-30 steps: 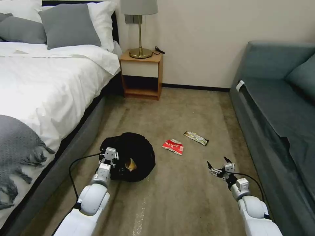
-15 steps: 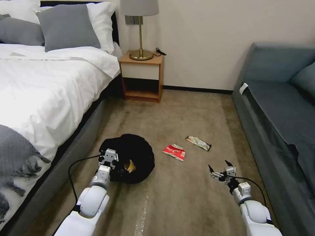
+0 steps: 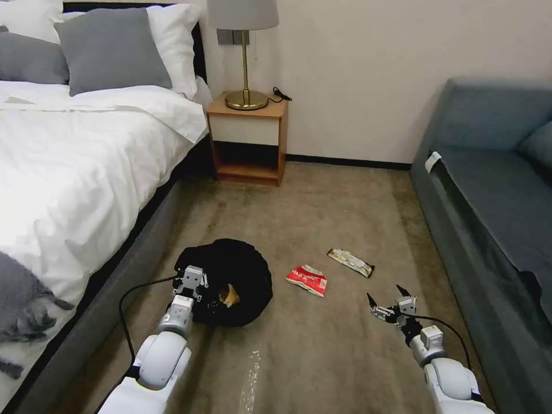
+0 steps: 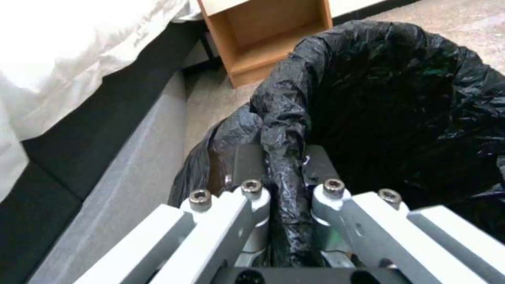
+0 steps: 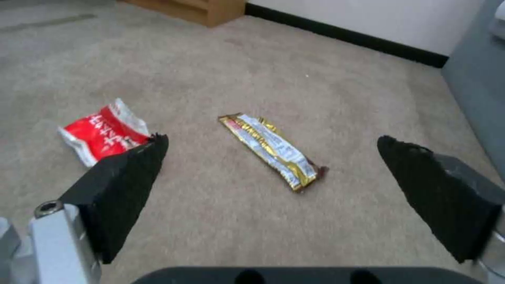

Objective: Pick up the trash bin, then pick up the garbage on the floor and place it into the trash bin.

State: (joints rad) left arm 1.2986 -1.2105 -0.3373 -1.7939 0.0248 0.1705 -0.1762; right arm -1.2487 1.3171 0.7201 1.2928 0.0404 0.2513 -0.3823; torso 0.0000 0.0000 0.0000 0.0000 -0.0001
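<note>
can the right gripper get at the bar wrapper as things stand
Probably yes: the right gripper is open, the bar wrapper lies flat on bare carpet ahead of it, nothing between.

The trash bin (image 3: 230, 282) is held up off the floor (image 3: 322, 356) before me to my left, just beside the bed (image 3: 75, 172), with my left pincer (image 3: 190, 282) on its near rim. To its right lies the snack packet (image 3: 307, 280), and right of that, slightly farther off, the bar wrapper (image 3: 351, 262). My right pincer (image 3: 388, 302) hangs nearer me than both. The sofa (image 3: 494, 190) lines my right; the nightstand (image 3: 248, 138) stands far ahead by the wall, a lamp (image 3: 244, 52) on it.
</note>
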